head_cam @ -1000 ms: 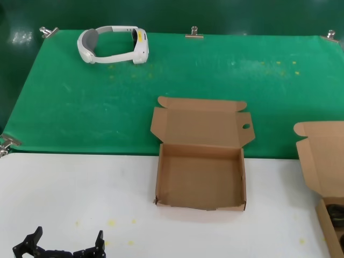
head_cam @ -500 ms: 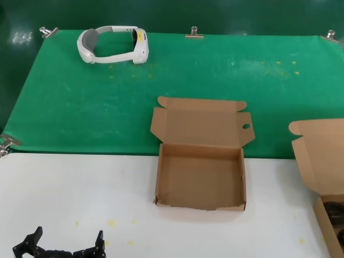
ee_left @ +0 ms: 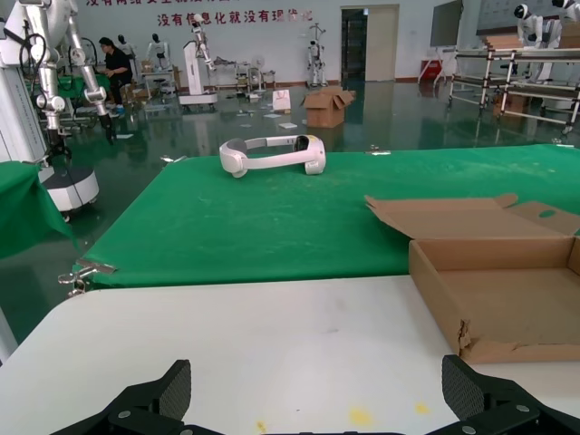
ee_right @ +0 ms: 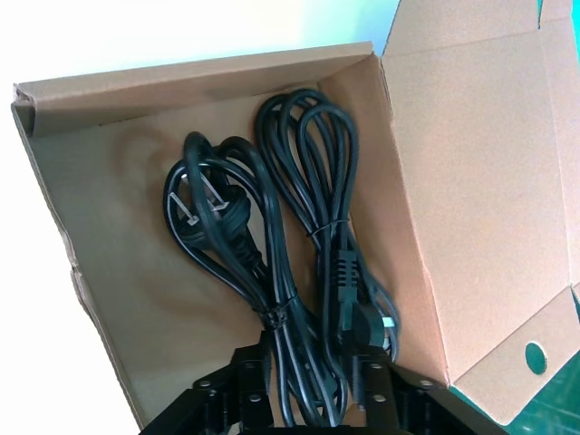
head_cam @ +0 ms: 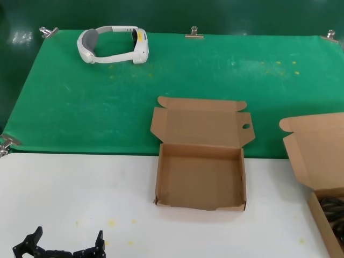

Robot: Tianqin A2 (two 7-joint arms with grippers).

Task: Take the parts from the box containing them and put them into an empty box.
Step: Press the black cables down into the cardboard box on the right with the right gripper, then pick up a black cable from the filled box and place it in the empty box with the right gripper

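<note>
The left gripper (head_cam: 63,248) sits low over the white table (head_cam: 80,188), fingers spread wide and holding nothing. The empty box (head_cam: 200,177) lies ahead of it and off to its right, lid tipped back. Farther right, the full box (ee_right: 109,227) lies under the right gripper (ee_right: 313,399), whose jaws are parted around the two cords (ee_right: 272,263) bundled inside; whether they touch, I cannot tell. That arm points straight down.

plain brown cardboard box (head_cam: 200,174), second brown box (ee_right: 136,208) with glossy black cords (ee_right: 290,272) in it, bright green mat (head_cam: 177,80), white tabletop (head_cam: 80,199), white headset (head_cam: 113,44) with grey padding, black left gripper (head_cam: 60,247)
</note>
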